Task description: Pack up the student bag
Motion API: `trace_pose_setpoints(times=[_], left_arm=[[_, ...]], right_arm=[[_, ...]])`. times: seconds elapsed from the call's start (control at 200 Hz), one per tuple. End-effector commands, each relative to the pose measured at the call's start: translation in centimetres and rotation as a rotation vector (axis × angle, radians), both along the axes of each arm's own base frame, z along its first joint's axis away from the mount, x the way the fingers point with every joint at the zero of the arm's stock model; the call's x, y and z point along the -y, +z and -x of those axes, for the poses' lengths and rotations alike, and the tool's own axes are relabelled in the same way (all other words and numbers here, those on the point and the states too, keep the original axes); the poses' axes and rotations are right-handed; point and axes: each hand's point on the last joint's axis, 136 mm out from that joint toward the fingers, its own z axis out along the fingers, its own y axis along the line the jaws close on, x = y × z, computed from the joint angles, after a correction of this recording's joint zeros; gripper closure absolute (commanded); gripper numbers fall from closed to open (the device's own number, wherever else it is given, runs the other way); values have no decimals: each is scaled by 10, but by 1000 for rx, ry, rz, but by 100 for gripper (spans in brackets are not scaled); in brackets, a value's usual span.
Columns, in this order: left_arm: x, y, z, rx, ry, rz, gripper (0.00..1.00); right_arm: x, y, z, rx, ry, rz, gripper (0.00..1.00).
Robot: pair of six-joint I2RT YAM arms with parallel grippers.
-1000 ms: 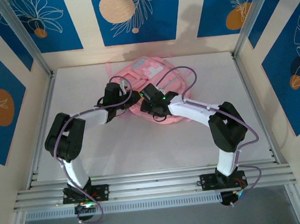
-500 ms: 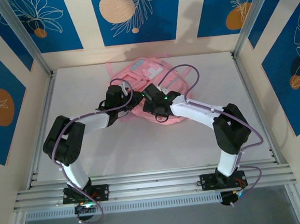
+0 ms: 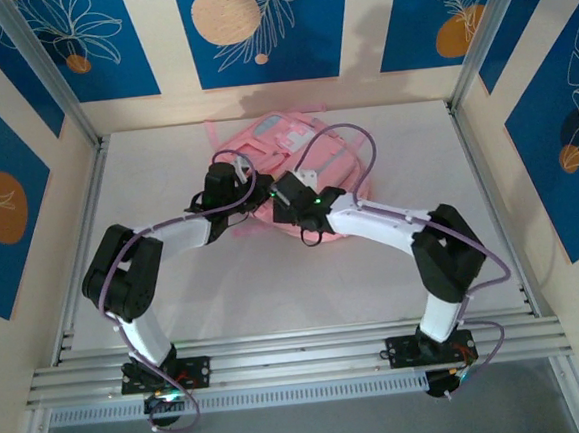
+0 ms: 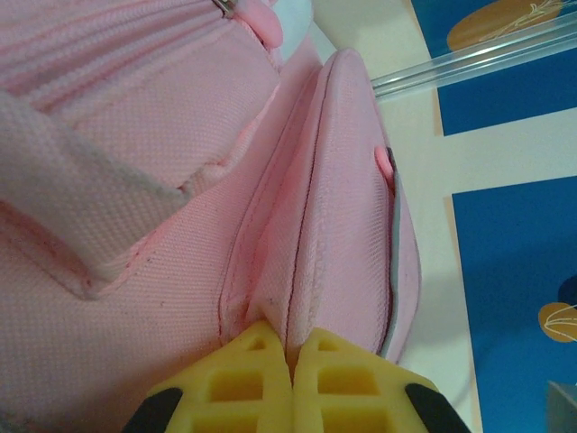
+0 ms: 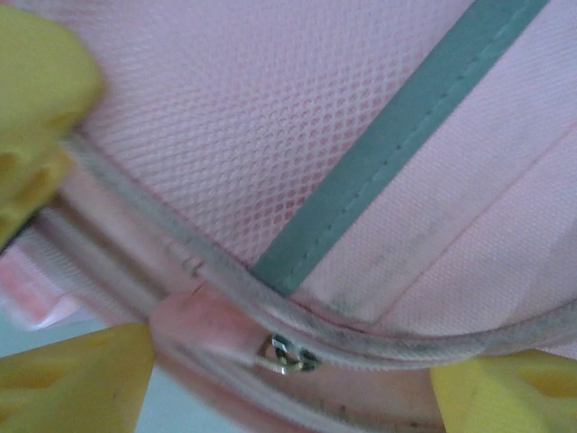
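Now — left end effector [image 4: 290,341] tight on student bag [image 4: 347,225] fold.

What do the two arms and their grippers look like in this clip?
The left arm and right arm have white links and bulky black joints. A lilac cable loops along each. A small green light glows near the right wrist. The fingers are yellow, the left pair with square cut-outs.

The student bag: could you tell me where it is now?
Top view: the student bag lies far-centre on the table, left gripper and right gripper at its near edge.
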Motion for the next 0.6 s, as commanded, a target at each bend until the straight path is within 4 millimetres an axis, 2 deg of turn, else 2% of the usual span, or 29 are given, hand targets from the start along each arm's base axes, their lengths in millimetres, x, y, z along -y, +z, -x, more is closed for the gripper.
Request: trace_pose_setpoints(times=[0.0,0.09,0.19,0.365,0.54,0.595], left_arm=[[32,74,29,135,-176,147,100],[31,76,32,136,-175,151,100],[26,71,32,132,-155,136,100],[18,59,20,120,-126,121,100],[8,63,7,143,-103,111,100],[7,66,5,153,-100,104,100]], right_arm=[[15,6,-31,101,-127,72,19],[25,3,-33,81,-220,83,20],[36,9,-32,93,-303,62,25],[42,17,-27,61,-297,-114,46],[40,10,-22,2,-218,-192,66],[35,6,-21,-23,-177,-206,77]])
